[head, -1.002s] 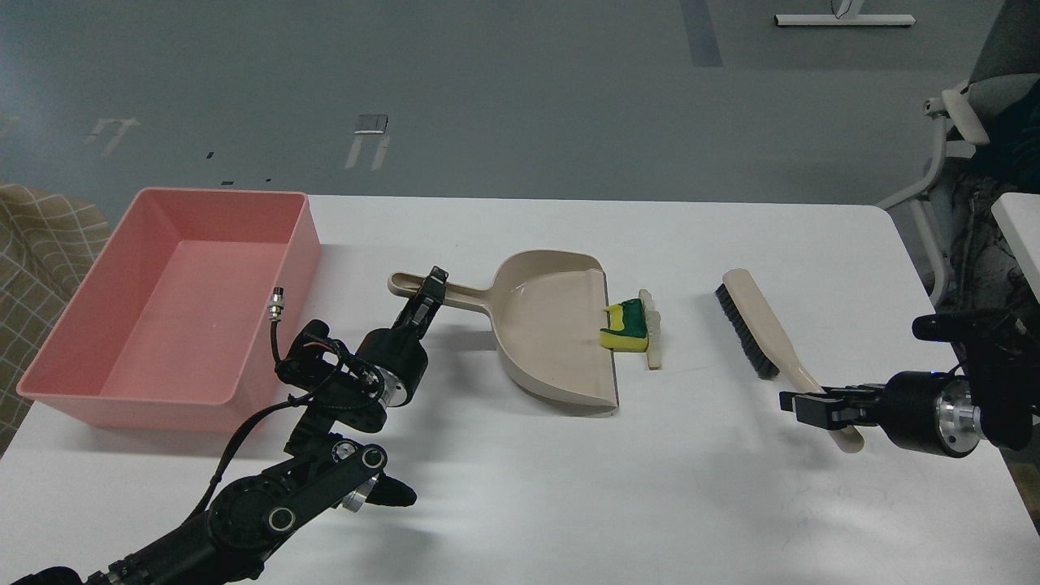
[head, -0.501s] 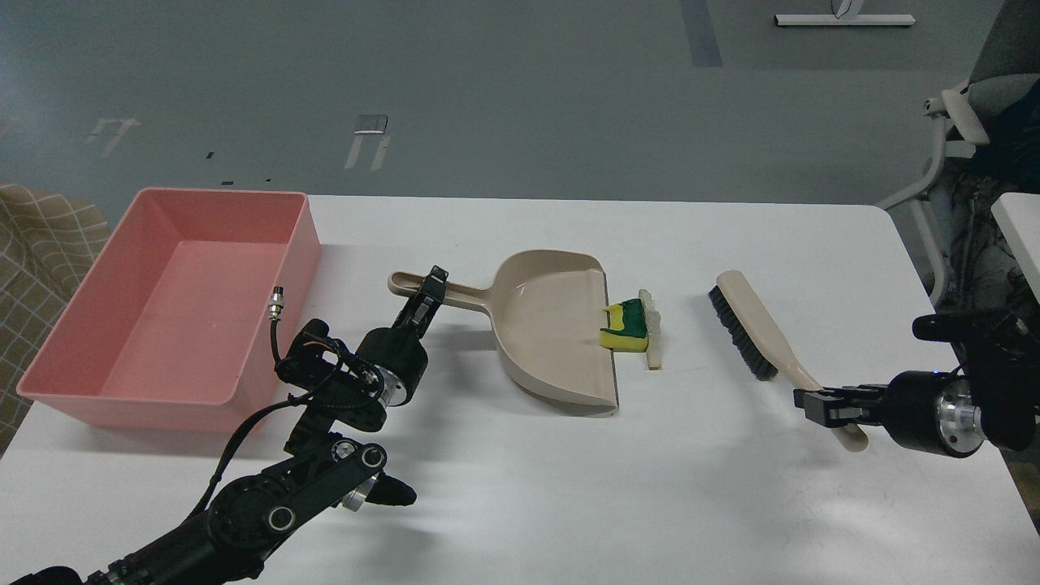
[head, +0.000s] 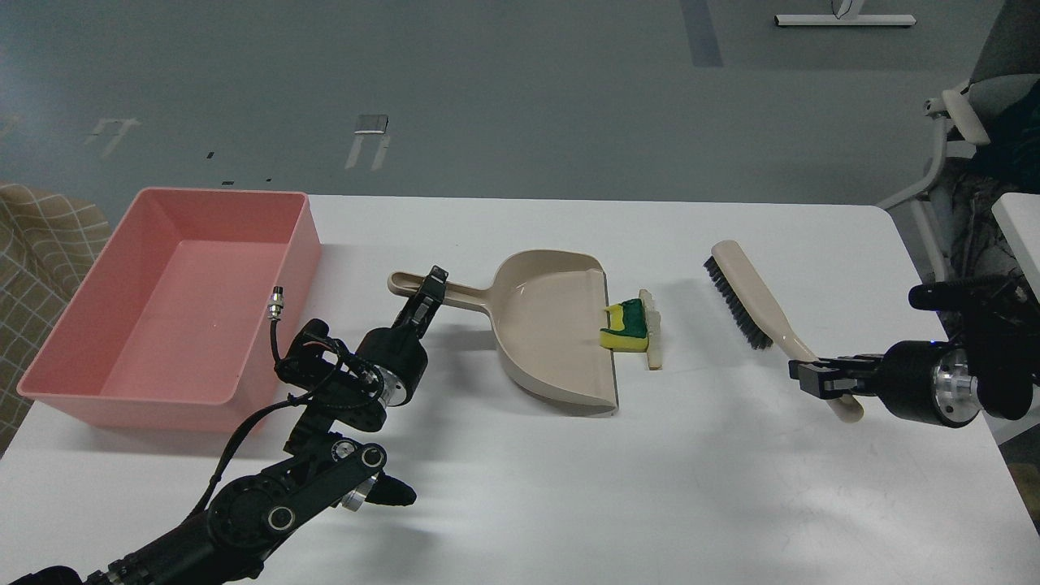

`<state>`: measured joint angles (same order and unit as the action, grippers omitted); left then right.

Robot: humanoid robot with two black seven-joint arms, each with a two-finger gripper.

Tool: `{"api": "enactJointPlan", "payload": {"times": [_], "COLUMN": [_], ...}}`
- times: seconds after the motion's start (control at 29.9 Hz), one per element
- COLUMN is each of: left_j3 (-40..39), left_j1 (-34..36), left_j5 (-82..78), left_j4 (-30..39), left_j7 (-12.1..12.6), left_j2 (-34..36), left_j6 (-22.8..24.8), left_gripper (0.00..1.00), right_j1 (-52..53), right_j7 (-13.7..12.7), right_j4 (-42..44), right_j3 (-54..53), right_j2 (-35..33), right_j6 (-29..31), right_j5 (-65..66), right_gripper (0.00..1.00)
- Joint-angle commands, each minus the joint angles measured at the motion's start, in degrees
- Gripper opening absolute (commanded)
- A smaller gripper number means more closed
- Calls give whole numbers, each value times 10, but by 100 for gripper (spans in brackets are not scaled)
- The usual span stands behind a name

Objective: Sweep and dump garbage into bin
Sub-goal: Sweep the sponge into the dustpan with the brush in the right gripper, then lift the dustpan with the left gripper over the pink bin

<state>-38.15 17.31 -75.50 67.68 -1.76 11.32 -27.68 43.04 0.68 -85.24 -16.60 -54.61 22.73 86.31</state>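
Observation:
A yellow sponge with a green layer (head: 624, 327) lies at the lip of the beige dustpan (head: 552, 329), and the pale bread slice (head: 652, 329) lies right against its right side. My left gripper (head: 429, 294) is shut on the dustpan's handle. My right gripper (head: 816, 379) is shut on the handle of a beige brush with black bristles (head: 751, 299), held above the table to the right of the garbage. The pink bin (head: 175, 305) stands at the left of the table and is empty.
The white table (head: 569, 487) ends near the right arm. An office chair (head: 975, 122) stands beyond the table's right edge. A checked fabric object (head: 32, 244) sits left of the bin.
My right gripper has lifted the brush and carried it a little away from me and to the left. The left arm, dustpan and garbage have not moved.

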Motion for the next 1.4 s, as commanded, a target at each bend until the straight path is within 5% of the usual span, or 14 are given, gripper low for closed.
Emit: {"api": "enactJointPlan", "payload": {"times": [0.0,0.7,1.37], "left_j3": [0,1,-15], "left_j1": [0,1,7], "left_j5": [0,-1,157], "left_j4": [-1,-3,12], "left_j7": [0,0,-33], "left_j2": [0,1,11], "left_j6": [0,0,2], "left_gripper": [0,0,0], "right_j1": [-4,12,-40], "right_j7": [-2,1,5], "right_j4": [3,36,25], "right_j3": [4,-16,-99], "right_j2": [28,194,-12], "right_j6": [3,16,26], "right_j5": [0,-56,-100], "right_gripper": [0,0,0]}}
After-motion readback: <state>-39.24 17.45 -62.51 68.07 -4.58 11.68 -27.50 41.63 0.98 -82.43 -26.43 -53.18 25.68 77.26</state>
